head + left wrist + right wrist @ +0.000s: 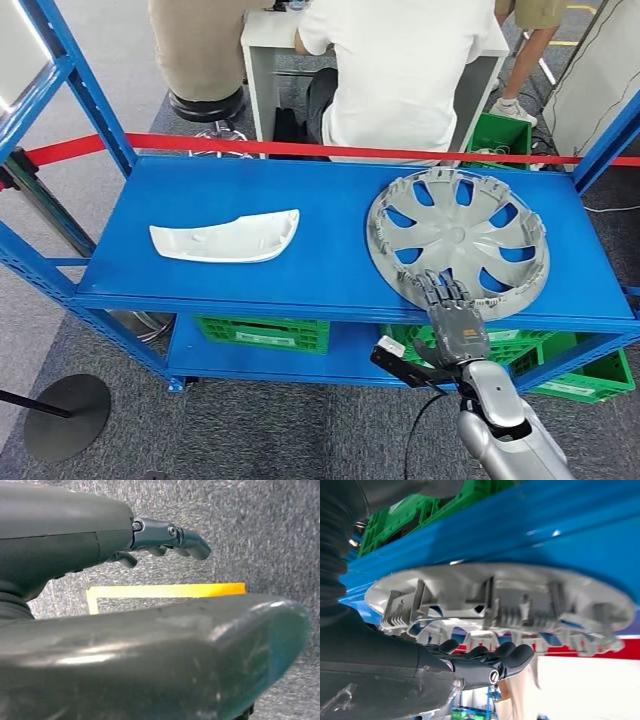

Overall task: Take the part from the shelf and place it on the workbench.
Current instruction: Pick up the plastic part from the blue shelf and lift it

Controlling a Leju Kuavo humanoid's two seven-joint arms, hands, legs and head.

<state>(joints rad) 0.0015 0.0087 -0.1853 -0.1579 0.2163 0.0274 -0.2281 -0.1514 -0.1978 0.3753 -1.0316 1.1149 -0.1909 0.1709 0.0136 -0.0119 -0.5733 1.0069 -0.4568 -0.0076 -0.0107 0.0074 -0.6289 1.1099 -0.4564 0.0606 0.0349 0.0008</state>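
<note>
1. From the head view I see my right hand [455, 318] reaching over the front edge of the blue shelf [324, 250], its fingers [441, 290] stretched forward and lying on the near rim of the grey wheel cover [456, 238]
2. The wheel cover lies flat on the top shelf board, toward its right end, inner side up with the clips and ribs showing
3. In the right wrist view the dark fingers [508, 655] are extended and close together, just beside the cover's rim [501, 600]; I cannot tell whether they have closed on it, so it looks like contact rather than a grip
4. A white curved trim piece [226, 238] lies on the left half of the same board, well apart from the wheel cover
5. My left hand [166, 537] hangs over grey carpet [264, 530], fingers loosely apart and holding nothing; a yellow floor line [166, 590] runs beneath it
6. Green crates [260, 332] sit on the lower shelf, under the top board
7. A red tape barrier [302, 148] runs behind the shelf
8. Beyond the tape a person in a white shirt [400, 70] sits at a small white desk [264, 60], back toward me
</note>
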